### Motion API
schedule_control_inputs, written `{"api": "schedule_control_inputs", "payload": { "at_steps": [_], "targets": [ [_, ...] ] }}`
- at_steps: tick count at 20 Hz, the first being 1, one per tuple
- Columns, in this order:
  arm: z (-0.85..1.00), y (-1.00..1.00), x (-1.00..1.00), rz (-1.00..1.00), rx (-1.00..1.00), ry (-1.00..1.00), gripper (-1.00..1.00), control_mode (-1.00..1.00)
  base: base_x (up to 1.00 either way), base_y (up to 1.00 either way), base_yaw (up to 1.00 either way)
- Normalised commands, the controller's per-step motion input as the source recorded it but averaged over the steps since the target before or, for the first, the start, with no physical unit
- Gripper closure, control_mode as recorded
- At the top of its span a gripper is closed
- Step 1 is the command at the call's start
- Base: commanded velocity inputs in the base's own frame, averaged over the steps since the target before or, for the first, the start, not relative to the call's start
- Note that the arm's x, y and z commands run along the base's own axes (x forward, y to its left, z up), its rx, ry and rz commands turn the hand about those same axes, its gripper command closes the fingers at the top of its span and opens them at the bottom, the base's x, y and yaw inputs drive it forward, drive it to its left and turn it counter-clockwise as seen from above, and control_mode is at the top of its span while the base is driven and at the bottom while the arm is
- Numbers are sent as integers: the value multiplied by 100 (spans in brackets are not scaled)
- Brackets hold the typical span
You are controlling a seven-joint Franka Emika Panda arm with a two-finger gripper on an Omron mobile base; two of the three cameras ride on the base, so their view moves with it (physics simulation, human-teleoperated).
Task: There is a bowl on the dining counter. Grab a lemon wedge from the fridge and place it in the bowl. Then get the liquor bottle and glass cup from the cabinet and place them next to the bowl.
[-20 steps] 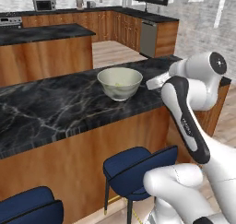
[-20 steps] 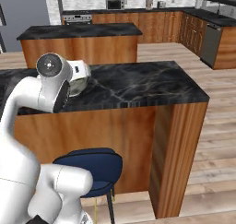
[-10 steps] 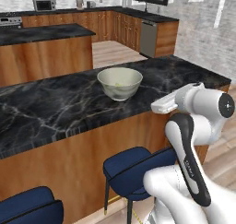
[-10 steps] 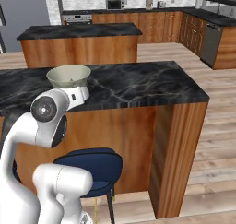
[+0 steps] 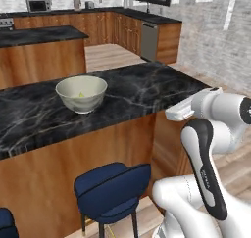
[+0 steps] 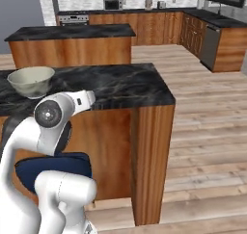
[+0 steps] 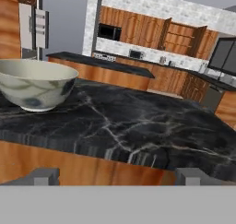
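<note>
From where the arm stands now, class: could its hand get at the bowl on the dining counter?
Probably yes. The hand is open and empty, low at the counter's edge, with the bowl off to its left. Bare marble lies between them, nothing blocking, though it must rise above the rim first.

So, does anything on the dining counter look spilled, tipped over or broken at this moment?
Nothing stands out. The bowl sits upright on the dark marble counter with a small yellowish piece inside, and no spill or damage shows around it. The gripper is open and empty, low at the counter's edge.
</note>
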Motion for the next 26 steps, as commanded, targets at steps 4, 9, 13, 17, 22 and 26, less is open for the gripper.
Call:
{"api": "schedule_control_inputs", "payload": {
  "at_steps": [4,9,13,17,22,26],
  "targets": [
    [0,0,0,0,0,0,-100,100,13,-100,6],
    [0,0,0,0,0,0,-100,100,16,-100,6],
    [0,0,0,0,0,0,-100,100,22,-100,6],
    [0,0,0,0,0,0,-100,100,57,-100,11],
    [0,0,0,0,0,0,-100,100,81,-96,27],
    [0,0,0,0,0,0,-100,100,98,-78,32]
  ]
}}
